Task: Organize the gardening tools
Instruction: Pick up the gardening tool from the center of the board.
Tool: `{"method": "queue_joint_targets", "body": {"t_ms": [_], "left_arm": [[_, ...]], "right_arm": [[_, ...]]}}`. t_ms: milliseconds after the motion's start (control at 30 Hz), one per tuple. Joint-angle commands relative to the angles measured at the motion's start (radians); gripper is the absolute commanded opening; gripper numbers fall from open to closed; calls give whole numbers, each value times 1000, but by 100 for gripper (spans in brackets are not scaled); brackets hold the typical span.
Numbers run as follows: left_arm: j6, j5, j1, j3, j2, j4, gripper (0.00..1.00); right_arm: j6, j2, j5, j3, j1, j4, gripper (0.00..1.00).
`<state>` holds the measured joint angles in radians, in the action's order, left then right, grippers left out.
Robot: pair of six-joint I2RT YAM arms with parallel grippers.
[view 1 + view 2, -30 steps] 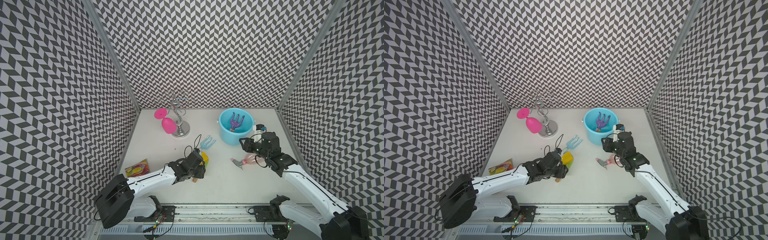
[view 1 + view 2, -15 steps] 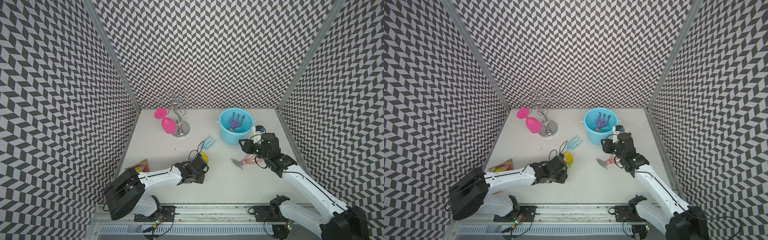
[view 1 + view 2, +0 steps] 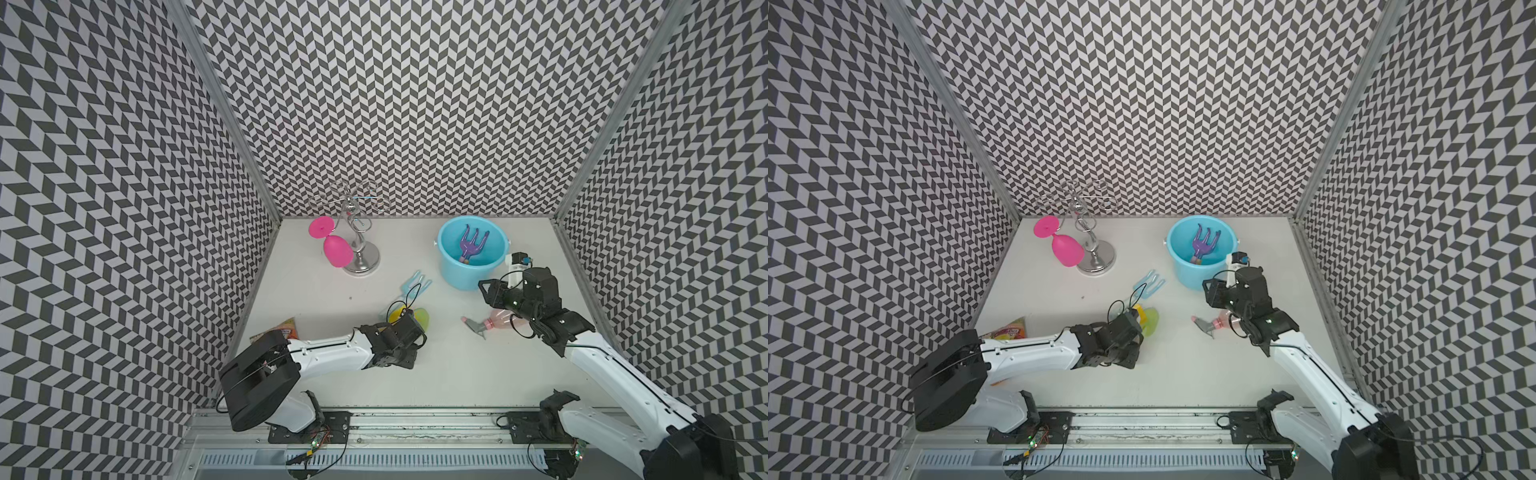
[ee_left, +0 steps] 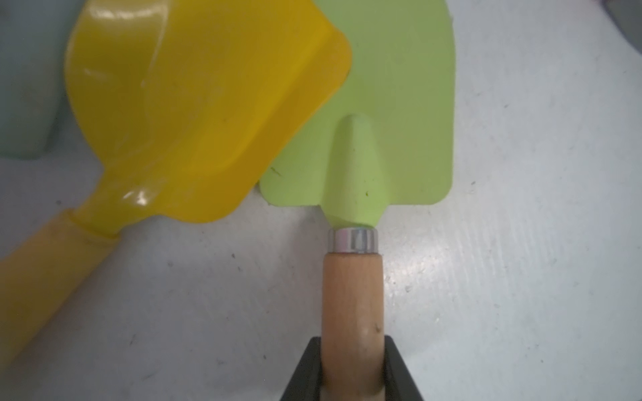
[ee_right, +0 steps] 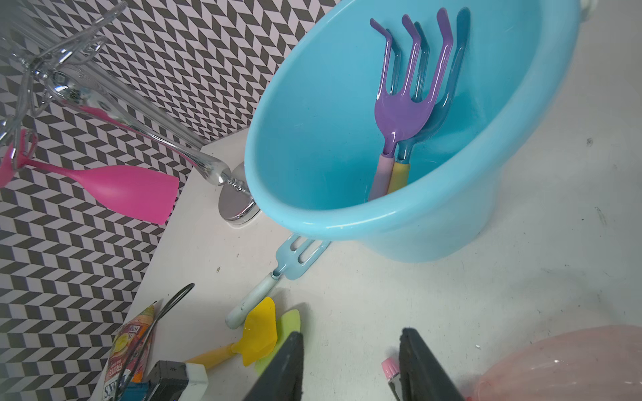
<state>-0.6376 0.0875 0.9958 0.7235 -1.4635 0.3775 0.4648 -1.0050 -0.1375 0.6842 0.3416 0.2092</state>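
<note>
Green trowel (image 4: 382, 104) lies with its wooden handle clenched in left pincer (image 4: 352, 343).

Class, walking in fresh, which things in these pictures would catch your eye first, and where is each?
The blue bucket stands at the back right of the table, holding the purple rake and blue rake. At back left, the pink wine glass hangs from the chrome rack. Near the front, the left tool clamps the green trowel by its handle, the yellow scoop overlapping its blade.
</note>
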Motion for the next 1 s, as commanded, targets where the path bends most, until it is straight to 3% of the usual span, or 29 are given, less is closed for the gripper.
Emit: {"method": "queue_joint_targets", "body": {"t_ms": [0,333,467,733,967], "left_arm": [[45,-2,10,57,-20,-25,12],[97,29,13,140,24,-65,5],[123,75,12,167,70,-96,3],[177,137,9,230,137,-194,4],[205,136,9,240,187,-277,4]], "right_arm": [[6,34,26,-7,-1,-28,47],[-1,46,-71,14,-1,-25,49],[-7,76,-174,0,-1,-85,57],[21,63,-454,-9,3,-237,61],[48,31,-558,-4,44,-334,64]]}}
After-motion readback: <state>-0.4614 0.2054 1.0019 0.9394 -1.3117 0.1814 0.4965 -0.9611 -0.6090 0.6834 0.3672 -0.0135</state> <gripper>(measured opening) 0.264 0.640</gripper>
